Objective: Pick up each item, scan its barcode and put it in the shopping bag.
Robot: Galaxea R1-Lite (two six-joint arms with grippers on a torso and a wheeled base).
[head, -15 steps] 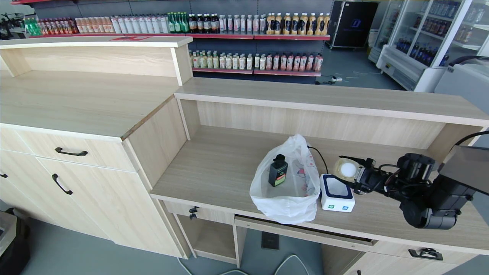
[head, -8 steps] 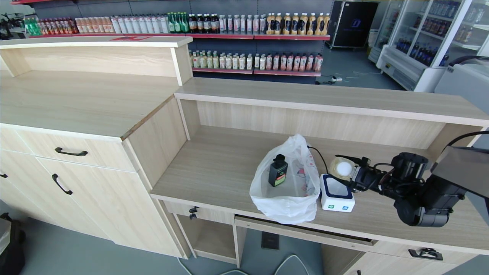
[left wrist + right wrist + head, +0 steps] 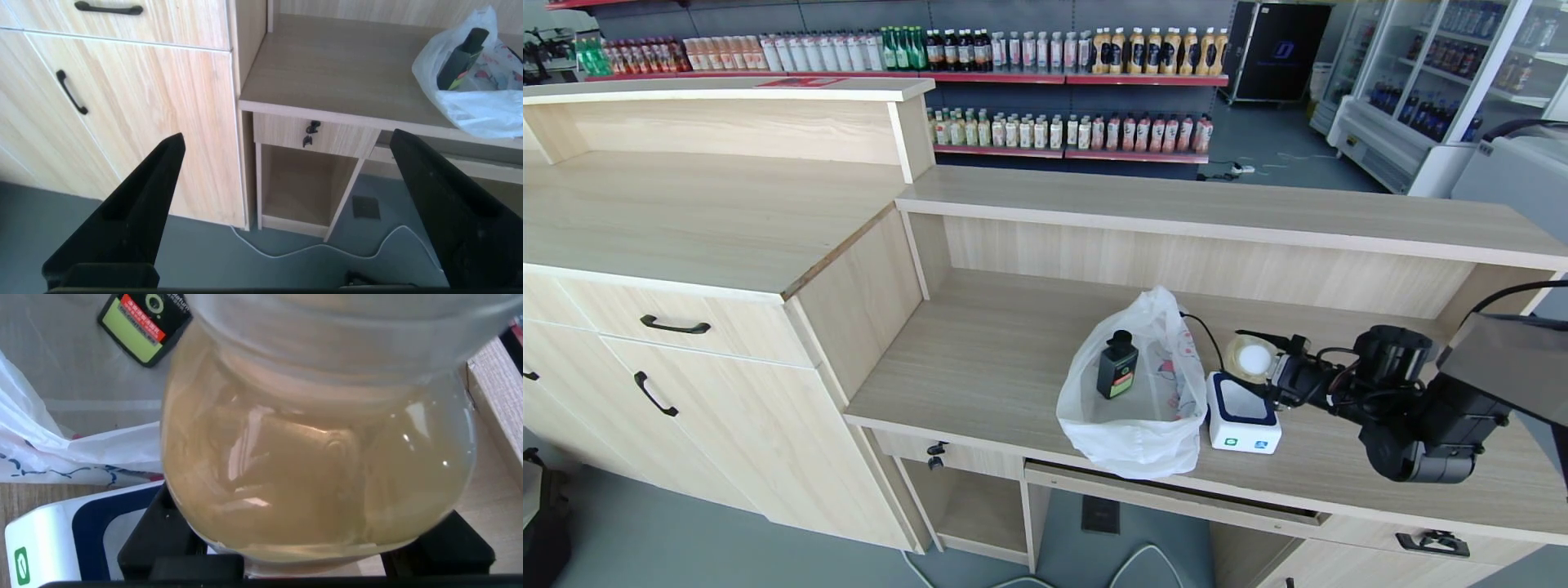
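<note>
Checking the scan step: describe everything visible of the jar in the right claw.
The jar is clear and rounded, with pale yellowish contents and a white round end facing up. The right claw grips it over the far edge of the white scanner, beside the shopping bag; whether jar and scanner touch is unclear.

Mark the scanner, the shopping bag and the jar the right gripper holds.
scanner (image 3: 1237, 402), head view, on its dark top window.
shopping bag (image 3: 1131, 445), head view, on its front wall.
jar (image 3: 1255, 360), head view, on its white lid.
</note>
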